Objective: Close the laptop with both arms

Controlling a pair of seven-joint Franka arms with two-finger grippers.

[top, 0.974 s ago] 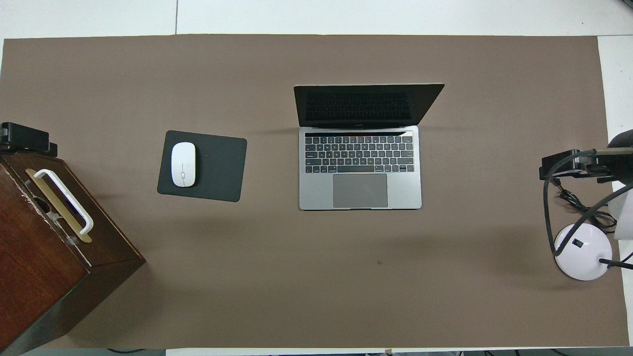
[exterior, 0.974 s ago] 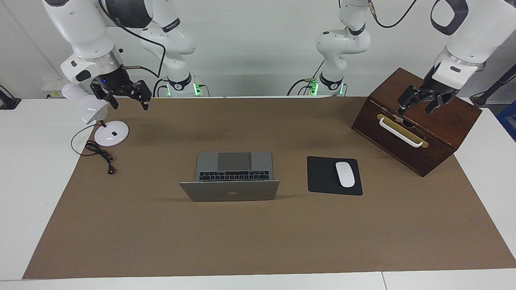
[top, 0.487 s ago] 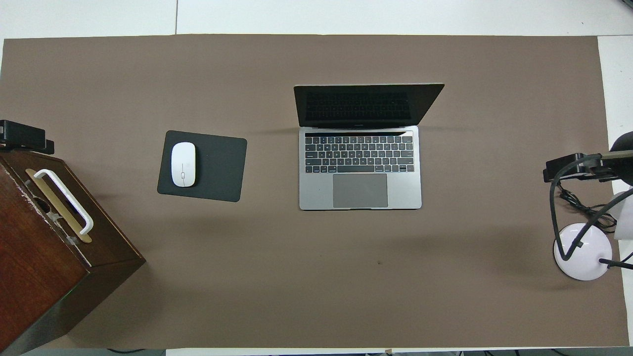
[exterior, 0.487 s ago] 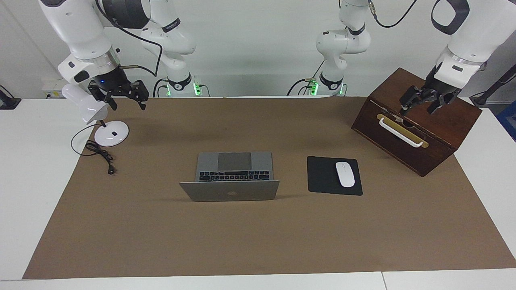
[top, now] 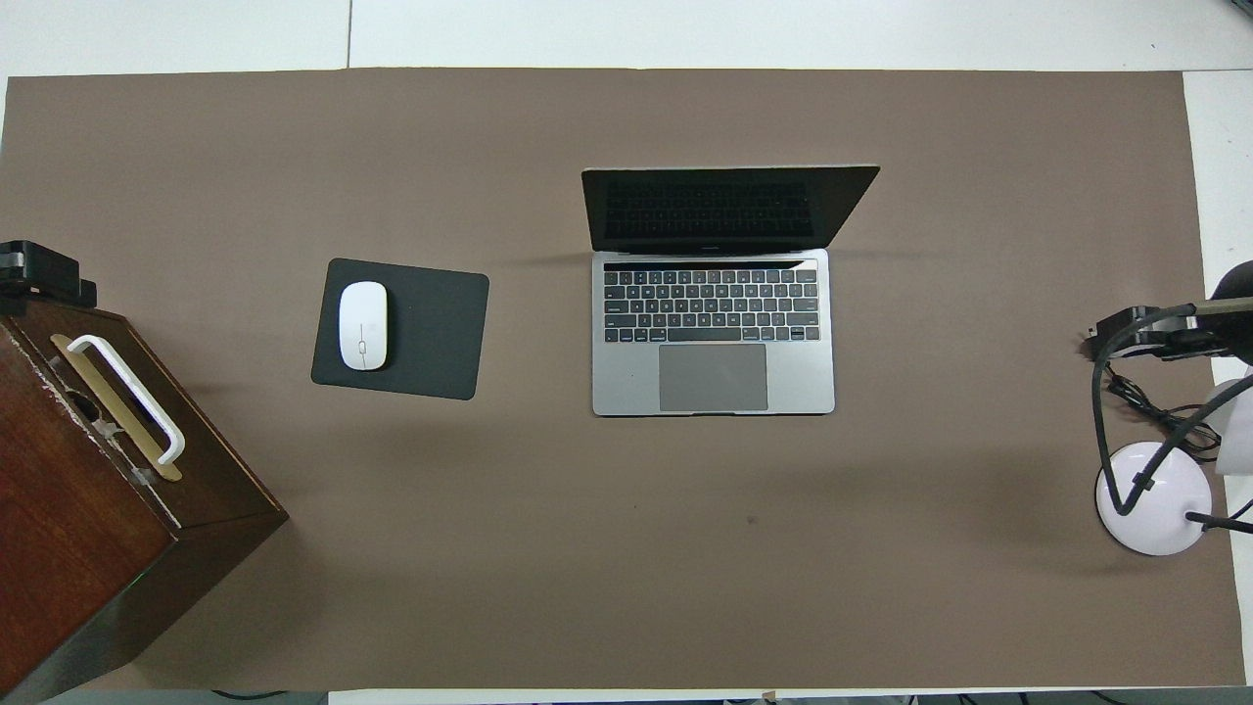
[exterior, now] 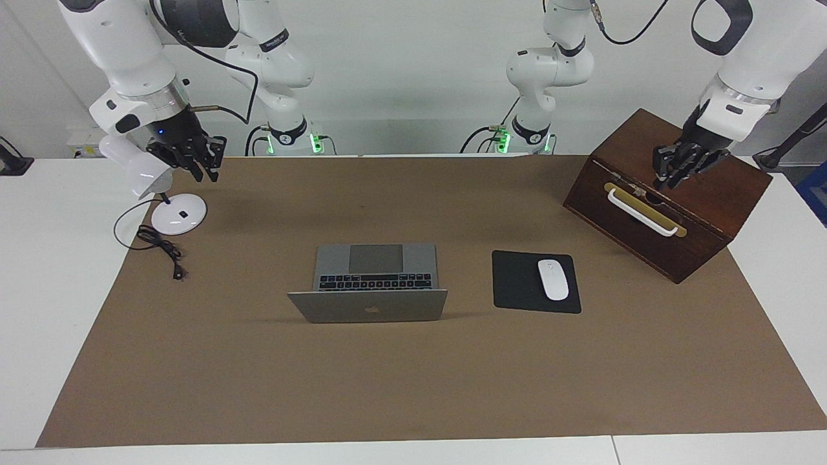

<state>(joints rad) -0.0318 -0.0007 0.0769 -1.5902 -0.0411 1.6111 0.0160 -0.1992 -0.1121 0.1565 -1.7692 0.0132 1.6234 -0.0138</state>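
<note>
The silver-grey laptop lies open in the middle of the brown mat, its lid upright and its dark screen facing the robots. My right gripper hangs partly open and empty in the air beside the white desk lamp, toward the right arm's end of the table. Over the top of the wooden box, my left gripper is also partly open and holds nothing. Both grippers are well away from the laptop.
A dark wooden box with a white handle stands at the left arm's end. A white mouse lies on a black mouse pad beside the laptop. A white desk lamp and its black cable sit at the right arm's end.
Both grippers have gone from open to partly closed. The right gripper has drawn slightly toward the lamp; the left has shifted a little over the box. The laptop has not moved.
</note>
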